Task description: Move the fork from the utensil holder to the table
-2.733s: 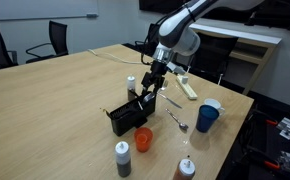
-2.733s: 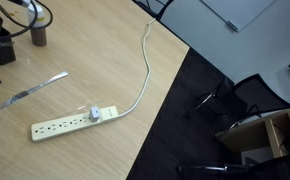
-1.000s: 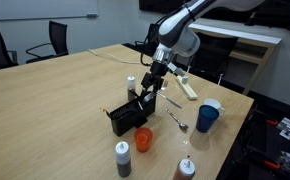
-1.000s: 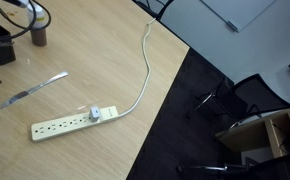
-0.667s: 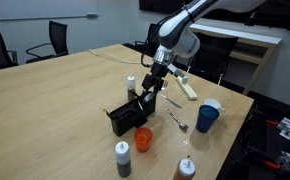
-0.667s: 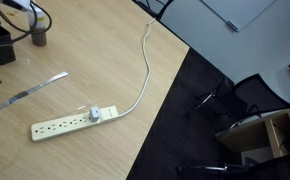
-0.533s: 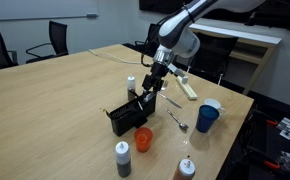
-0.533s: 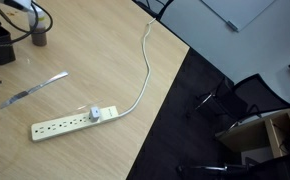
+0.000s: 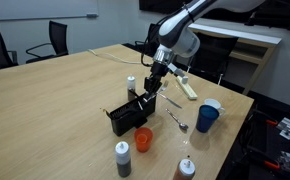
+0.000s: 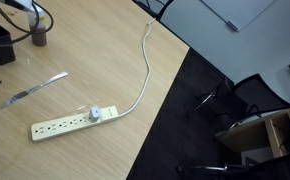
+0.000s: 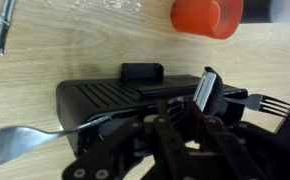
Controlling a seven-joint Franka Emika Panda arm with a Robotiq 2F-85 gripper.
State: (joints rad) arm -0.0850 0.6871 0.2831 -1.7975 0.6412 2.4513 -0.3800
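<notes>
Hovering over utensil holder (image 9: pixel 128 117) | end effector (image 9: pixel 149 95) grip: cannot tell | risk: fork (image 11: pixel 272 102) snags divider on lift, drags holder across worktop (image 9: pixel 65 90)

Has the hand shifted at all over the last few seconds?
No. In an exterior view the hand stays at the same spot over the utensil holder, with no drift in any direction against it.

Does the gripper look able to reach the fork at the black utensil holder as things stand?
Probably yes: the gripper hangs right over the utensil holder with nothing between them, and the orange cup stands off to one side. Whether it grips anything cannot be told.
</notes>
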